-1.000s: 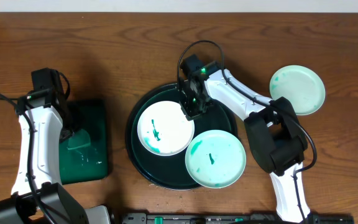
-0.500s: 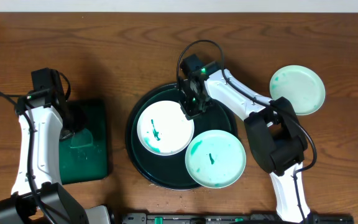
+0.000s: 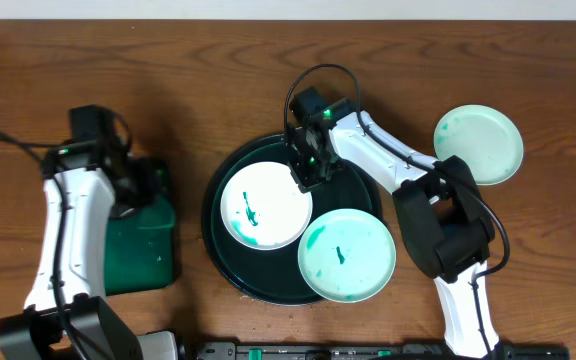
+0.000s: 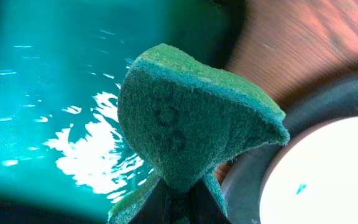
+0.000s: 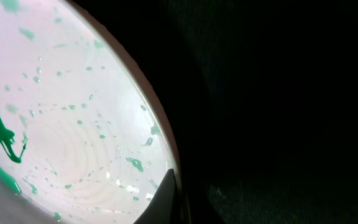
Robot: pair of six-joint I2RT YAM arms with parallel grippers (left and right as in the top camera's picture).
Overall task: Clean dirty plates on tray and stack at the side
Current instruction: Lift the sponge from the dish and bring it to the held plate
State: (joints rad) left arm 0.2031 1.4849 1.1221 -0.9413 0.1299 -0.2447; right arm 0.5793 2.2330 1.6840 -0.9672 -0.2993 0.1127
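The round dark tray (image 3: 230, 265) holds two plates. The left plate (image 3: 265, 206) is white with teal streaks. The front-right plate (image 3: 347, 256) is smeared pale teal and overhangs the tray's rim. A third smeared plate (image 3: 478, 145) lies on the table at the right. My right gripper (image 3: 308, 176) is shut on the far rim of the left plate (image 5: 61, 124), with one finger (image 5: 166, 196) over its edge. My left gripper (image 3: 136, 192) is shut on a green sponge (image 4: 191, 118), held above the small tray's right edge, left of the round tray (image 4: 272, 158).
A small rectangular green tray (image 3: 138, 245) with teal water (image 4: 55, 93) sits at the left. The wooden table (image 3: 198, 90) shows bare wood around both trays. A dark rail runs along the front edge (image 3: 368, 350).
My left arm has moved the sponge right toward the round tray. The right gripper and the plates have not moved.
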